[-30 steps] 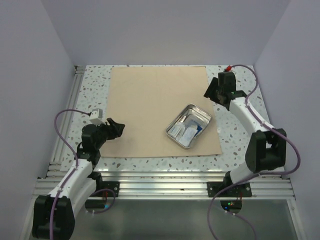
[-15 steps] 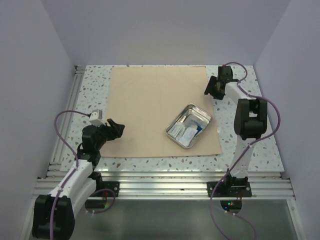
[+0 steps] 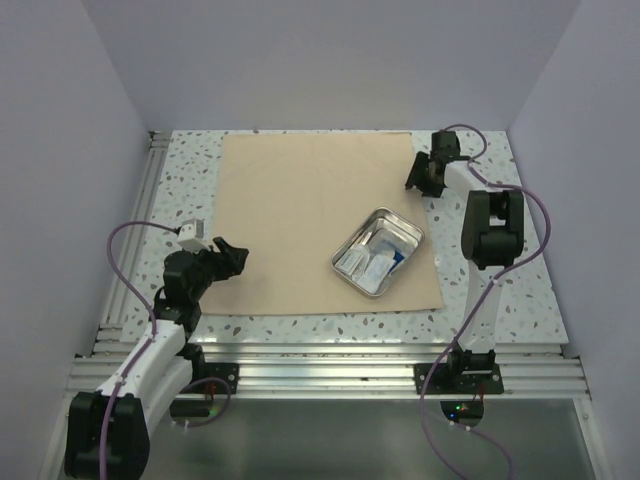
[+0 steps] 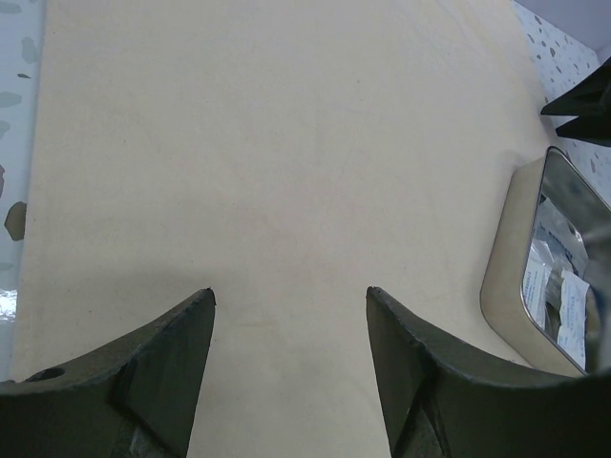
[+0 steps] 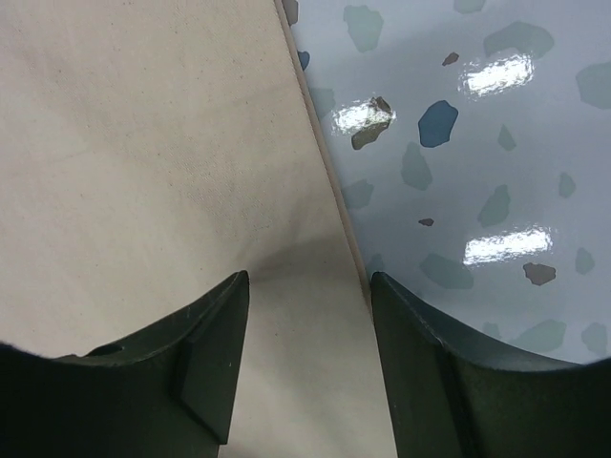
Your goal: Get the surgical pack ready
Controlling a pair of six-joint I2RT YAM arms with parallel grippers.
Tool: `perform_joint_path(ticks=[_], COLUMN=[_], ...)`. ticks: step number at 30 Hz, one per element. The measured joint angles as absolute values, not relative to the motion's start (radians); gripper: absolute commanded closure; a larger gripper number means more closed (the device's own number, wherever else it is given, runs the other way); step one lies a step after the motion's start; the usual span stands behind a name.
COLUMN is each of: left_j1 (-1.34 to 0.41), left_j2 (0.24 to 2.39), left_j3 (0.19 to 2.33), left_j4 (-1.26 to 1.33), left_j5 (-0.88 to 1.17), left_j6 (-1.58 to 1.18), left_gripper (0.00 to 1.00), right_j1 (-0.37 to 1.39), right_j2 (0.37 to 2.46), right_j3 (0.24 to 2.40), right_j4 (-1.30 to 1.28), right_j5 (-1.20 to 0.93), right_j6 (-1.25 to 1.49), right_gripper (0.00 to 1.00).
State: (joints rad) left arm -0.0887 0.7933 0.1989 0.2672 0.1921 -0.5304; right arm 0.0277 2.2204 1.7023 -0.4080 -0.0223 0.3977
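Note:
The surgical pack's beige wrap sheet (image 3: 300, 210) lies flat on the speckled table. On its near right part stands the steel tray (image 3: 350, 262), holding white sachets (image 3: 362, 262) and thin steel tools. My left gripper (image 3: 236, 258) hovers open over the sheet's left edge, and in the left wrist view the bare sheet (image 4: 286, 143) shows between its fingers (image 4: 290, 291), with the tray (image 4: 501, 277) to the right. My right gripper (image 3: 419, 176) is open at the sheet's far right edge. In the right wrist view that sheet edge (image 5: 329, 181) runs between the fingers (image 5: 308, 277).
White walls enclose the table on the left, back and right. Aluminium rails (image 3: 330, 360) run along the near edge and the left side. Speckled tabletop (image 5: 458, 191) borders the sheet on the right, and a narrow strip shows on the left (image 4: 14, 143).
My right arm has stretched back and left, bringing its gripper to the sheet's far right edge. The left arm has stayed put.

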Motion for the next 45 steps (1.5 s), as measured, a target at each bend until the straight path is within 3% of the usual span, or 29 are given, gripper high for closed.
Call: perform_joint_path(ticks=[7,8,11,20,30,37,45], left_j1=[-0.089,-0.089,-0.089,-0.089,-0.089,-0.091,-0.092], left_j2=[0.791,0.792,0.792,0.846,0.894,1.023,0.992], left_j3=[0.199,0.199,0.199,0.199,0.230,0.262,0.262], left_j4=[0.267,0.267,0.267,0.266,0.245,0.219,0.119], left_j5=[0.186,0.186,0.186,0.186,0.139,0.053,-0.071], left_j6=[-0.530,-0.531,-0.531,-0.532,-0.572,-0.657,-0.735], left_gripper=[0.31,0.31,0.32,0.32,0.33,0.36,0.37], right_j1=[0.027,0.026,0.020,-0.109,-0.203,-0.196,-0.196], right_j2=[2.236,2.236,2.237,2.104,1.791,1.721,1.721], right_j3=[1.711,1.711,1.702,1.425,1.032,0.952,0.947], right_j4=[-0.400,-0.398,-0.393,-0.180,-0.112,-0.088,-0.088], right_j5=[-0.040,-0.044,-0.047,-0.125,0.125,0.189,0.194], right_j6=[0.400,0.400,0.411,0.585,0.731,0.749,0.749], right_gripper=[0.69,0.81,1.00,1.00,1.00,1.00,1.00])
